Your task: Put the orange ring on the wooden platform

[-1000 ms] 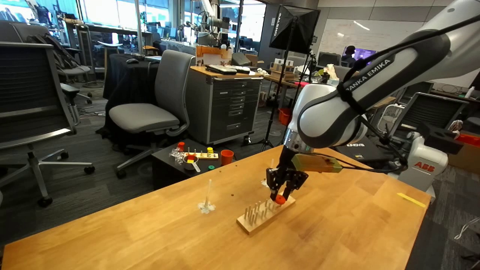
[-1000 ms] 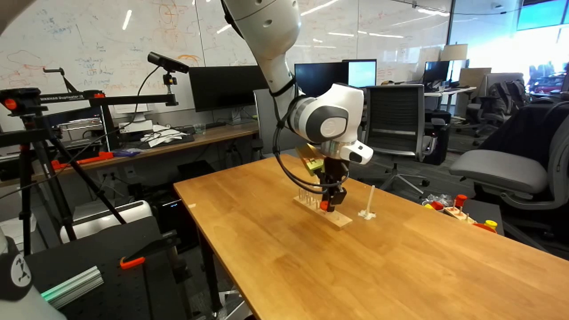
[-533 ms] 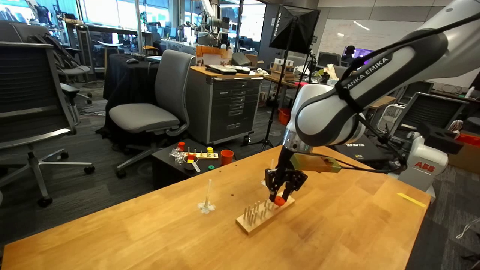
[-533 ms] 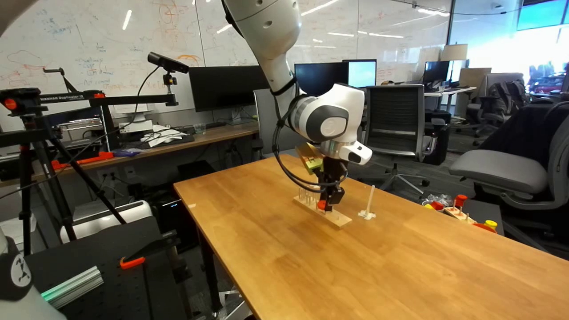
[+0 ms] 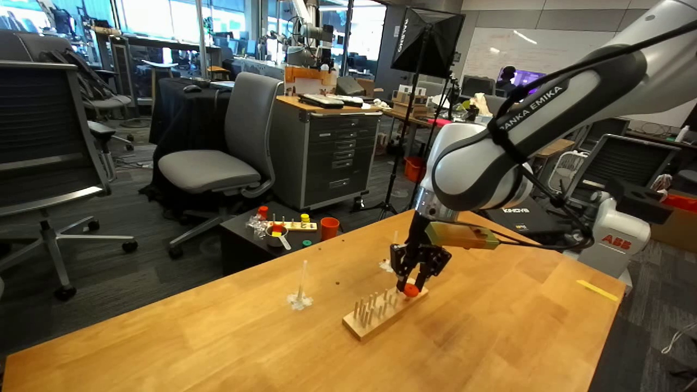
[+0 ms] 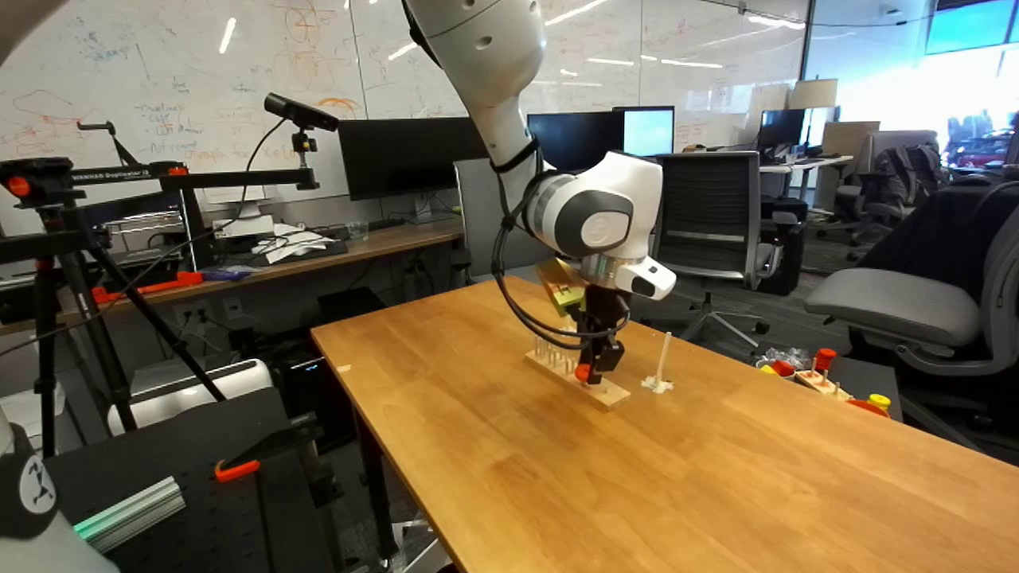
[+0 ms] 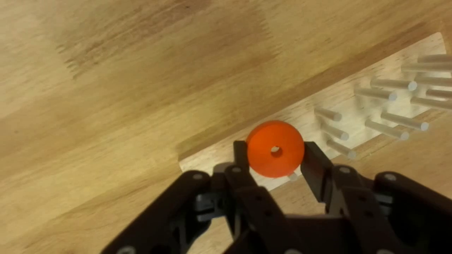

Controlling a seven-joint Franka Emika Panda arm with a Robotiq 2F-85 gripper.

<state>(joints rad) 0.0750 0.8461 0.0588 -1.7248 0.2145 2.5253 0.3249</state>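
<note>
My gripper is shut on the orange ring, with one finger on each side. The ring is held flat over the sparse end of the wooden platform. A peg tip shows just beyond the ring's lower edge, and pale wood shows through the ring's hole. In both exterior views the ring is at the fingertips, low over the platform. I cannot tell the exact gap. Several upright pegs crowd the platform's other end.
A lone thin peg on a pale base stands beside the platform, and a similar peg stands near the gripper. A low black side table beyond the table edge holds an orange cup and small toys.
My gripper, with the ring held, has shifted slightly back and then toward the platform's sparse end. The platform has stayed practically in place.
</note>
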